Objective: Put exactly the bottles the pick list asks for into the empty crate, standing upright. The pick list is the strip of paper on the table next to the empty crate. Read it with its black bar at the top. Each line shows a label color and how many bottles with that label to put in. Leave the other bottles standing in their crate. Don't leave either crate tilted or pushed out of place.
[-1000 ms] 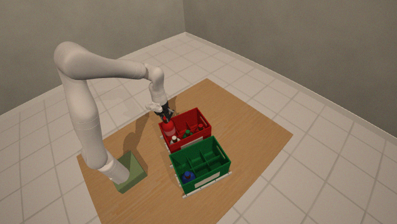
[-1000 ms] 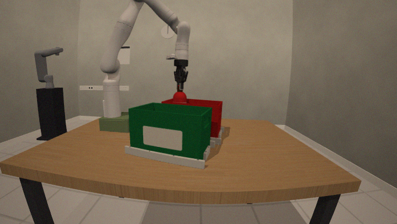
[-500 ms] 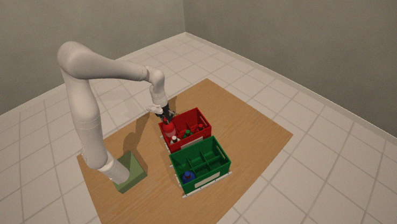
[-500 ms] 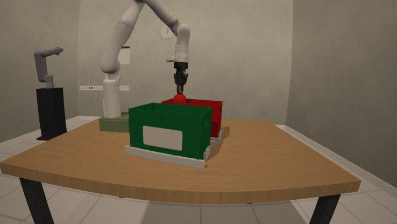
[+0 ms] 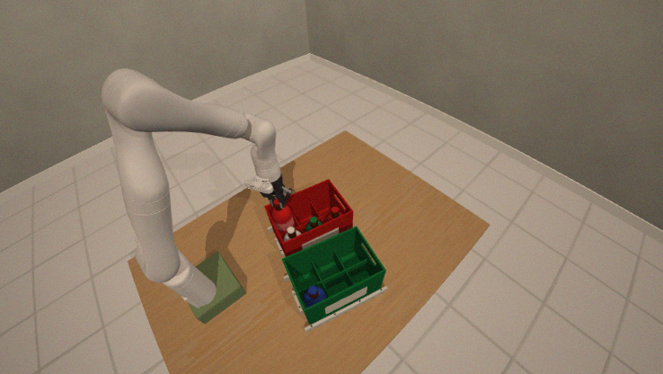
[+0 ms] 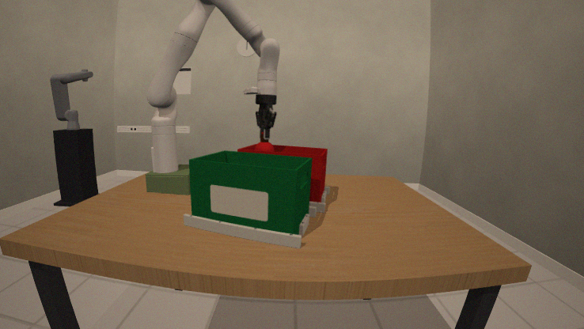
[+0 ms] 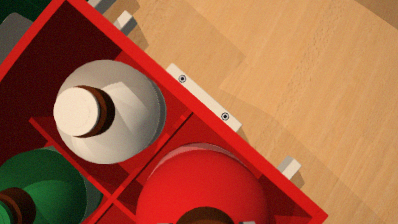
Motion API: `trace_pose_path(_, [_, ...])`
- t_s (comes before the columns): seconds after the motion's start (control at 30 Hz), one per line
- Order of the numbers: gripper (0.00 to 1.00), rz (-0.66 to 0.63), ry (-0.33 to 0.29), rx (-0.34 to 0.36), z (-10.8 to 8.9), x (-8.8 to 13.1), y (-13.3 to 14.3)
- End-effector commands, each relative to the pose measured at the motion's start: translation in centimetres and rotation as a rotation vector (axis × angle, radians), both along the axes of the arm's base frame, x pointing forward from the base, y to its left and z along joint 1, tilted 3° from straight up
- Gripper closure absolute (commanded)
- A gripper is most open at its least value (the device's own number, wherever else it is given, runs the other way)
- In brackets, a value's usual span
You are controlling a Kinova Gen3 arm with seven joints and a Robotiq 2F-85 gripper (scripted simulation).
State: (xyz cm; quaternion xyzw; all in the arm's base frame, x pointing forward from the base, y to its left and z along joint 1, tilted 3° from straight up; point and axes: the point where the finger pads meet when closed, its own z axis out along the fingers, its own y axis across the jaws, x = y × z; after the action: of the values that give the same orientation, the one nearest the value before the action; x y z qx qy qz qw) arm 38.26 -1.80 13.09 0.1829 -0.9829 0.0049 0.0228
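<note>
My gripper (image 5: 278, 200) is shut on the neck of a red-labelled bottle (image 5: 282, 217). The bottle stands low in the far left corner cell of the red crate (image 5: 310, 216); only its shoulder rises above the rim in the exterior view (image 6: 264, 148). In the wrist view the red bottle (image 7: 200, 190) fills its cell, with a white bottle (image 7: 107, 112) and a green bottle (image 7: 35, 195) in the cells beside it. The green crate (image 5: 334, 273) holds one blue bottle (image 5: 313, 295) in its near left cell. I cannot make out the pick list.
A further bottle with a dark red cap (image 5: 335, 211) stands in the red crate's near right cell. Both crates sit in white rails on the wooden table. The arm's green base block (image 5: 216, 285) is at the left. A grey arm on a black stand (image 6: 73, 163) is beyond the table.
</note>
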Motion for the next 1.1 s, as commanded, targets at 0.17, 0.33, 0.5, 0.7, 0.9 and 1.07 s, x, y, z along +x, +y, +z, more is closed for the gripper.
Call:
trace_pose_path(0.17, [0.9, 0.0, -0.002, 0.0, -0.7, 0.0, 0.0])
trace_pose_path(0.33, [0.9, 0.0, -0.002, 0.0, -1.2, 0.0, 0.0])
trace_pose_path(0.5, [0.9, 0.0, -0.002, 0.0, -1.5, 0.0, 0.0])
trace_pose_path(0.7, [0.9, 0.0, -0.002, 0.0, -2.1, 0.0, 0.0])
trace_pose_path(0.9, [0.9, 0.0, -0.002, 0.0, -2.7, -0.1, 0.0])
trace_pose_path(1.07, [0.9, 0.0, -0.002, 0.0, -3.0, -0.1, -0.1])
